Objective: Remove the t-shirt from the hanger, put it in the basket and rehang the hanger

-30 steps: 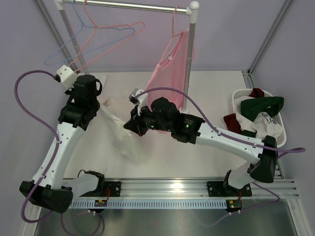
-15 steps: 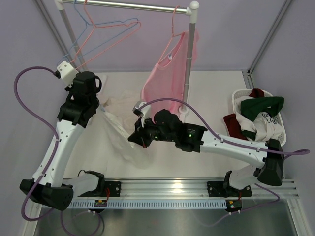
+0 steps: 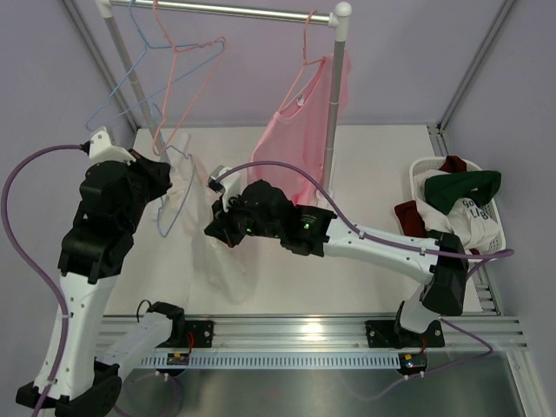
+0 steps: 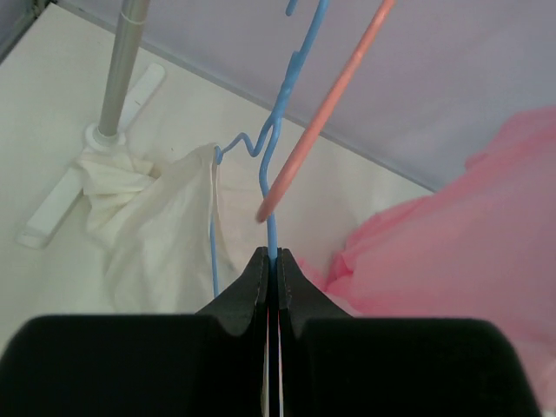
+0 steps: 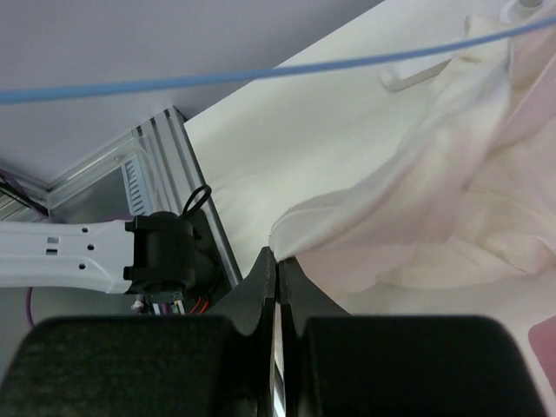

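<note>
The left gripper (image 4: 270,254) is clamping the blue hanger (image 4: 268,217) while the right gripper (image 5: 277,257) is pinching the cream t-shirt (image 5: 408,217), which is hanging between them, seemingly mostly off, one shoulder left to free

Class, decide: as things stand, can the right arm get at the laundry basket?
Probably not yet: the right arm stretches leftward, fingers shut on the white t-shirt. Nothing seems to block the basket otherwise.

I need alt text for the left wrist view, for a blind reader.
The left claw is shut on the wire of a blue hanger, with a white t-shirt hanging on it. A pink garment shows on the picture's right.
</note>
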You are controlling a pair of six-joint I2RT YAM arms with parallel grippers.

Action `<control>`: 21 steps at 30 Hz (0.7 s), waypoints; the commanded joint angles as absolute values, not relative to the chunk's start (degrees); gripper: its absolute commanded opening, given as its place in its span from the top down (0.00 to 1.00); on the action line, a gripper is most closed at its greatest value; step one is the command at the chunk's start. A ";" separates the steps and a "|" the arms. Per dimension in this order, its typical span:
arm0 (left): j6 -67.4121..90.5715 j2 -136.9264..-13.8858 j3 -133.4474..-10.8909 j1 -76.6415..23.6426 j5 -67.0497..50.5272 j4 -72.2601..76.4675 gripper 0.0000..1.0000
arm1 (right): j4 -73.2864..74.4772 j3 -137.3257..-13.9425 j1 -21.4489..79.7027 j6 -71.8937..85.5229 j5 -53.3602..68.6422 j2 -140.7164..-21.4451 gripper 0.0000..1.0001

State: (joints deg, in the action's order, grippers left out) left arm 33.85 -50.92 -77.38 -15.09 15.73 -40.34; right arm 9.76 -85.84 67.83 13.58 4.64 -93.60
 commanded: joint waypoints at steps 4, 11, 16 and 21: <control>31.20 -44.83 -81.73 -14.77 7.29 -50.88 1.00 | 9.93 -89.13 68.38 11.42 1.32 -94.22 1.00; 26.90 -44.64 -86.38 -14.77 -0.24 -53.17 1.00 | 12.81 -85.26 68.38 12.83 2.90 -88.26 1.00; 25.84 -47.63 -94.73 -14.77 -5.46 -60.28 1.00 | 15.81 -78.23 68.38 12.83 1.85 -81.31 1.00; 24.09 -45.53 -96.15 -14.77 -0.70 -61.27 1.00 | 17.75 -73.84 68.38 13.27 2.46 -75.33 1.00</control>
